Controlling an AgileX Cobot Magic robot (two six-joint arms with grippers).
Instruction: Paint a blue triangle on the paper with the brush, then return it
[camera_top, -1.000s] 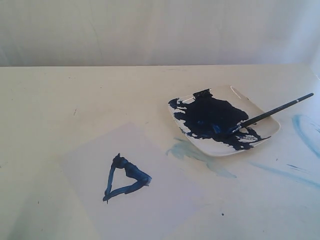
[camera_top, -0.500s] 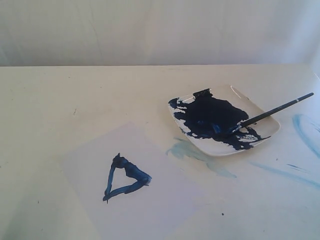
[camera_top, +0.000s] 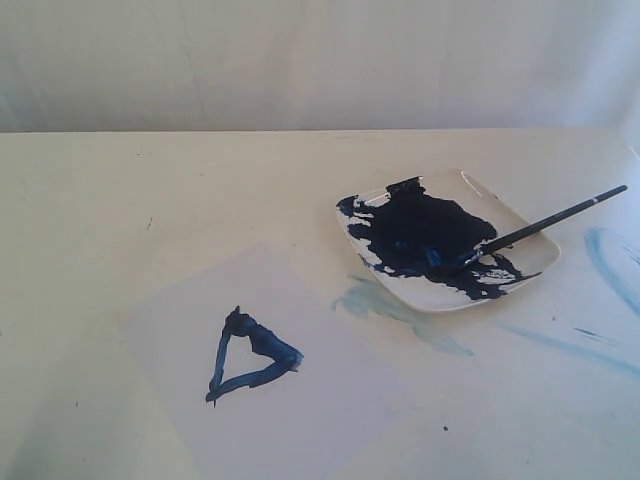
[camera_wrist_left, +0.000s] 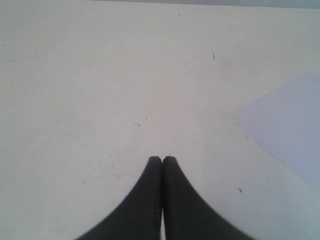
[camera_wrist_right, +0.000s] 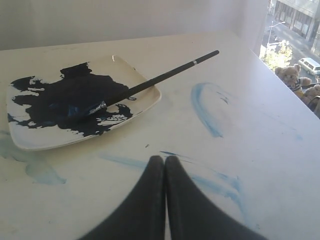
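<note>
A rough dark-blue triangle (camera_top: 250, 357) is painted on the pale sheet of paper (camera_top: 330, 410) at the front left of the table. The black brush (camera_top: 545, 224) (camera_wrist_right: 155, 81) lies across the white square plate (camera_top: 520, 225) (camera_wrist_right: 145, 102), its tip in the dark-blue paint blotch (camera_top: 425, 235) and its handle sticking out past the rim. Neither gripper shows in the exterior view. My left gripper (camera_wrist_left: 162, 159) is shut and empty over bare table, with a corner of the paper (camera_wrist_left: 290, 125) beside it. My right gripper (camera_wrist_right: 165, 159) is shut and empty, short of the plate.
Pale light-blue smears (camera_top: 385, 305) (camera_wrist_right: 207, 107) mark the table beside the plate and to the right. The table's right edge (camera_wrist_right: 280, 75) runs close to the brush handle's end, with a window scene beyond it.
</note>
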